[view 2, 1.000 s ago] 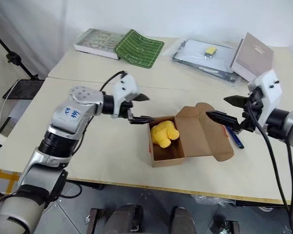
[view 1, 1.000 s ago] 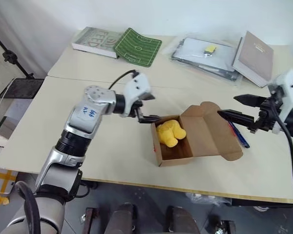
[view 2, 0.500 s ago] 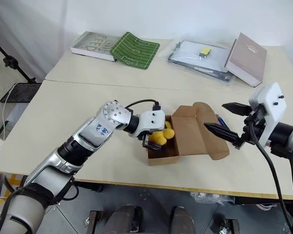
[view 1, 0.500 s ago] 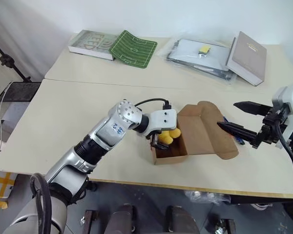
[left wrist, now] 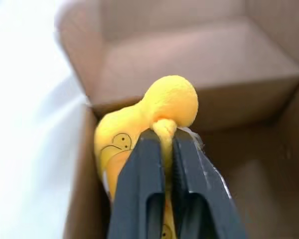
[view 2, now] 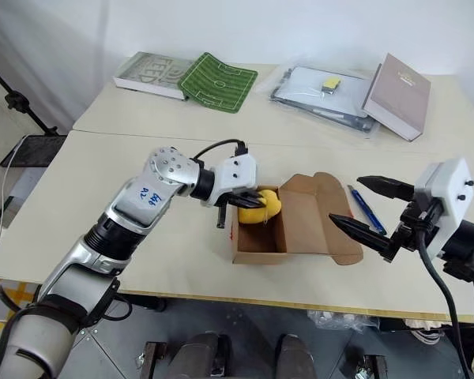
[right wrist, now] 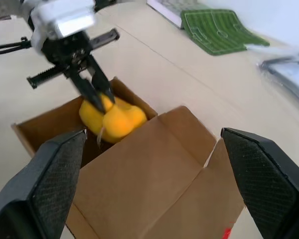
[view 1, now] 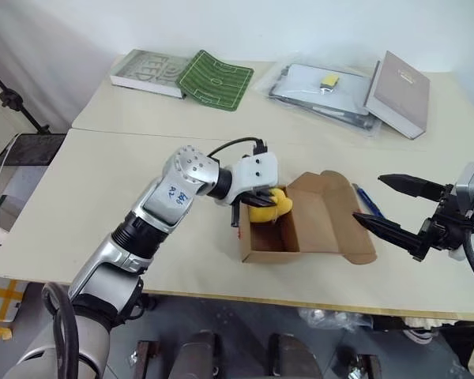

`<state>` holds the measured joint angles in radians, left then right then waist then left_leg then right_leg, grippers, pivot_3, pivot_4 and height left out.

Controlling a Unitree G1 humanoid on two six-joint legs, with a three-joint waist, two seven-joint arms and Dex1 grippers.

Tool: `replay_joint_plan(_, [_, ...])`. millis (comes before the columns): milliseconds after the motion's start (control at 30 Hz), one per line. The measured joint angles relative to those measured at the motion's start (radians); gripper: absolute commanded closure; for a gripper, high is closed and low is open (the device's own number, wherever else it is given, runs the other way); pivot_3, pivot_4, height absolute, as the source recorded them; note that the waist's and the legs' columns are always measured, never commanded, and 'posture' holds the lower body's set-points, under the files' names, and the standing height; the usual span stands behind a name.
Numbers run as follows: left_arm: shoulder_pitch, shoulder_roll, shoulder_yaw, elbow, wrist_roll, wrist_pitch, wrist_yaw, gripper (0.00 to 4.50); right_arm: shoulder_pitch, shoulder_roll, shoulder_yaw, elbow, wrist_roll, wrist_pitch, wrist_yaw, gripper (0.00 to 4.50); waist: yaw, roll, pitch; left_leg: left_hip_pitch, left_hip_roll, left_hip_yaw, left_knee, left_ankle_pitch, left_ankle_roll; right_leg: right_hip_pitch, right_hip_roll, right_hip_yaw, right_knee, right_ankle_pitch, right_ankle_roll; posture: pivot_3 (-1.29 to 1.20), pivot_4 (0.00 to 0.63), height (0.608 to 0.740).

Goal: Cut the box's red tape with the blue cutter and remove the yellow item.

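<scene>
Beige table (view 1: 103,181): left gripper (left wrist: 163,144) clamps yellow item (left wrist: 164,107) in box (view 1: 316,229); right gripper (view 1: 395,207) spread wide.

A bright yellow toy (view 1: 267,207) in a plain brown cardboard box (view 1: 320,225), near a green, white-lined pitch-patterned mat (view 1: 216,69).

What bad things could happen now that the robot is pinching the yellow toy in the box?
1. The left gripper pinches only a thin fold of the yellow toy, so it might slip out and drop back.
2. The toy sits against the wall of the box; lifting could snag there and drag or tip the box.
3. The right gripper hangs open beside the flap, not steadying the box.
</scene>
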<state>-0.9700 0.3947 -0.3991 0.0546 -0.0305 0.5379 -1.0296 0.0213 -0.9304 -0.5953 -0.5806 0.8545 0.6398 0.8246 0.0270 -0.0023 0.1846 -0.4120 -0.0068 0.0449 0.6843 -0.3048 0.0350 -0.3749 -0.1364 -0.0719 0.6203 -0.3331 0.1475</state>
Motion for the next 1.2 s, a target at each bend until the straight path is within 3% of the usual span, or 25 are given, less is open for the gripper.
replay_joint_plan(400, [-0.053, -0.103, 0.305, -0.047, -0.087, 0.151, 0.322, 4.46, -0.114, -0.021, 0.064, 0.110, -0.055, -0.032, 0.070, 0.00, -0.002, 0.000, 0.000, 0.002, 0.000, 0.001, 0.000, 0.000, 0.000, 0.000, 0.000, 0.001, 0.002, 0.000, 0.000, 0.00, 0.150, 0.740])
replay_joint_plan(567, [-0.046, 0.059, 0.301, -0.035, 0.018, 0.244, 0.440, 4.46, -0.174, -0.018, 0.108, 0.161, -0.061, -0.061, 0.117, 0.00, -0.007, 0.000, 0.000, 0.005, 0.001, 0.005, -0.002, 0.000, 0.000, 0.000, 0.001, 0.004, 0.002, 0.000, 0.000, 0.00, 0.150, 0.740])
replay_joint_plan(667, [0.050, 0.191, 0.262, -0.042, 0.096, 0.356, 0.467, 4.46, -0.257, 0.033, 0.135, 0.223, -0.051, -0.118, 0.172, 0.00, -0.010, 0.000, 0.000, 0.007, 0.002, 0.007, -0.002, 0.000, -0.001, 0.000, 0.002, 0.005, 0.003, 0.000, 0.000, 0.00, 0.150, 0.740])
replay_joint_plan(733, [0.115, 0.226, 0.248, -0.048, 0.124, 0.387, 0.483, 4.46, -0.312, 0.049, 0.180, 0.275, -0.055, -0.150, 0.217, 0.00, -0.007, -0.001, 0.001, 0.006, 0.002, 0.007, -0.001, 0.000, -0.001, 0.000, 0.002, 0.006, 0.003, 0.000, 0.000, 0.00, 0.150, 0.740])
replay_joint_plan(967, [0.156, 0.273, 0.267, -0.145, 0.153, 0.479, 0.525, 2.52, -0.513, 0.072, 0.336, 0.459, -0.128, -0.212, 0.321, 0.00, 0.001, -0.005, 0.003, 0.004, 0.001, 0.005, -0.001, -0.001, -0.002, -0.001, 0.000, 0.005, 0.003, 0.000, 0.000, 0.00, 0.150, 0.740])
replay_joint_plan(1200, [0.167, 0.278, 0.360, -0.262, 0.097, 0.593, 0.511, 0.43, -0.595, 0.102, 0.399, 0.575, -0.188, -0.263, 0.388, 0.00, -0.004, -0.005, 0.003, 0.005, 0.002, 0.006, -0.001, -0.002, -0.003, -0.001, 0.001, 0.005, 0.003, 0.000, 0.000, 0.00, 0.150, 0.740])
